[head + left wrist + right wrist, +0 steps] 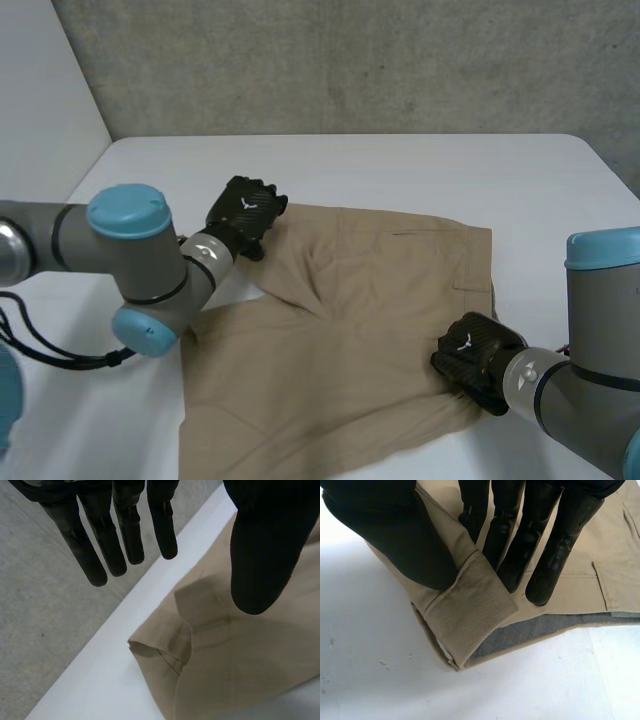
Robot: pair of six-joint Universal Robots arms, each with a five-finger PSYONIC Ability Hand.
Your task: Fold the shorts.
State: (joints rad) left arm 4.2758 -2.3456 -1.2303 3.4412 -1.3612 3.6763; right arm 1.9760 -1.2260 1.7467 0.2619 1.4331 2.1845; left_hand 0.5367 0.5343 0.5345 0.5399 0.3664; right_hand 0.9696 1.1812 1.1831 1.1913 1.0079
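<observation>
in the head view the left arm (130, 250) crosses in front of the near-left part of the tan shorts (350, 340) and covers that side's edge, and the garment's near edge runs out of the frame. the left hand (245, 212) is at the far-left corner of the shorts, back turned to the camera, so its grip is hard to read there. its own wrist view settles it: the fingers (100, 545) are straight and spread, the thumb stands apart, and nothing is between them, so the hand is released above the corner. whether a fingertip touches the cloth i cannot tell.

the shorts lie spread flat on the white table (400, 165), with a soft crease near the middle. a grey concrete wall (350, 60) rises behind the table's far edge.

the right arm (590, 380) comes in from the near right. the right hand (472, 352) is on the right edge of the shorts, toward the near corner. in its wrist view it is grasping the turned-up hem (470, 615), thumb on one face, fingers (555, 555) on the other. a grey layer shows under that edge; lining or shadow, i cannot tell.
</observation>
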